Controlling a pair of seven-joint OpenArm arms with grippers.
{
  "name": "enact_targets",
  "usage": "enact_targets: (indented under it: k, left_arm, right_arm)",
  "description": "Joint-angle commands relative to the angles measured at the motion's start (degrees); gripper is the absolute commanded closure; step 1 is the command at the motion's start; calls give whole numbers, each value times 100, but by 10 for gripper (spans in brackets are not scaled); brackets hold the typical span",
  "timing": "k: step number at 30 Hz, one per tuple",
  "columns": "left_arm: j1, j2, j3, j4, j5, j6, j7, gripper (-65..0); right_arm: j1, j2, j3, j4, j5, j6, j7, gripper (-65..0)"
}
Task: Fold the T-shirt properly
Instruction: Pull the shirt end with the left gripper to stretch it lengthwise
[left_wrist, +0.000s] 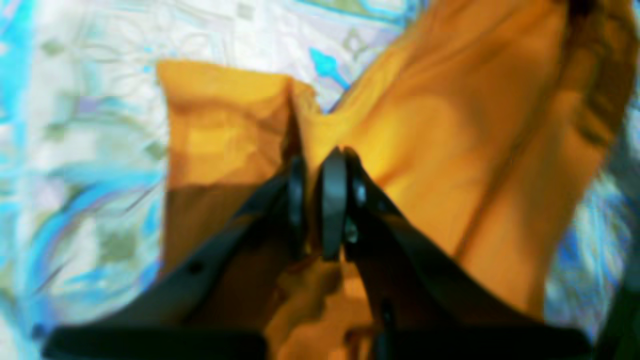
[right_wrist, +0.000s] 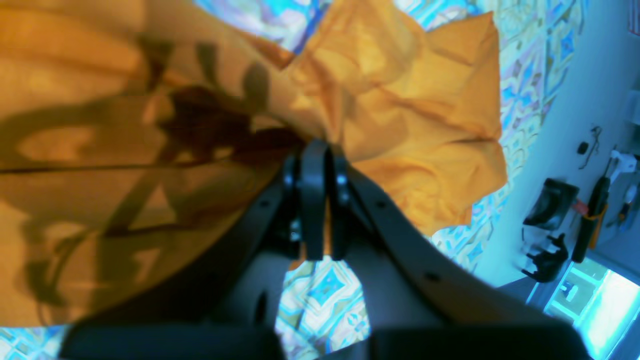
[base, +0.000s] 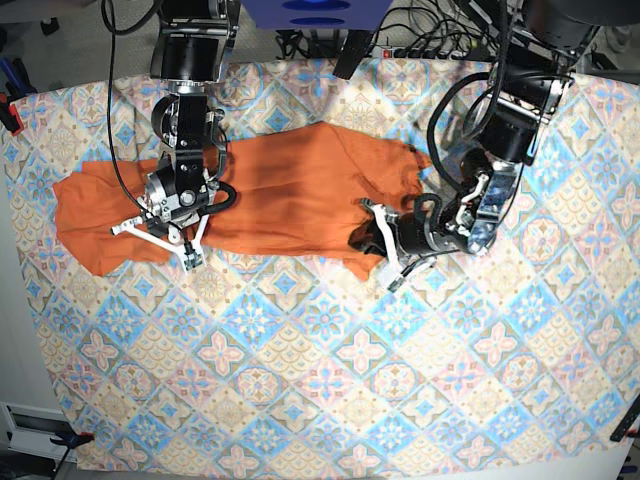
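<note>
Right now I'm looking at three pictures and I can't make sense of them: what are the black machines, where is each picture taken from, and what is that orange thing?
The black machines are two robot arms, seen from above in the base view. The other two pictures come from small cameras mounted on each arm's wrist, looking along its pincers. The orange thing is a T-shirt lying stretched out on a patterned cloth. The left gripper is closed on a bunched bit of the shirt's fabric at one end. The right gripper is also shut, pinching fabric at the other end. So each arm holds one end of the shirt.
</note>
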Motion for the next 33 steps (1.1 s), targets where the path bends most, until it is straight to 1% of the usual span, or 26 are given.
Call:
enact_targets:
  k: [1,6,8,11,15,17,20,22,26,29,33]
  left_arm:
    - [-214,-86,-18,258,-217,5,-37,-36]
    - [-205,-297,17,1067,-367,5,315,-36]
    - [-91,-376,-18,1383,-376,5,412,-36]
    - [41,-490,-10,1937,-376,5,579,-36]
    - [173,-543,-18,2297,-358,5,843,-36]
    - [322,-640,-18,2544,-367,5,851,-36]
    - [481,-772,-18,2816,-376,5,878,-36]
    - [604,-886,-18,3036,-376,5,878,-36]
    - [868,-1079,-36,3379,-376,5,851,-36]
    - [964,-1097,-89,3423,-376,5,843,-36]
    - [1043,-1053,-511,3379,-349,5,878,-37]
  right_arm:
    - [105,2,0,93,-44,-28,44,-2]
    - [395,-15,44,-92,-35,-28,44,-2]
    - [403,-24,282,-136,-35,-28,53,-2]
    - [403,-174,616,-109,-62,-28,132,-2]
    - [360,-191,774,-109,-70,-28,167,0]
    - [342,-191,774,14,-44,-28,176,0]
    - [78,-200,774,295,-35,-28,202,0]
    - [-80,-209,774,699,-35,-28,282,0]
    - [-388,-209,747,1376,-35,-28,246,0]
    - [-502,-209,739,1394,-44,-28,246,0]
    - [-687,-218,730,1411,-35,-28,246,0]
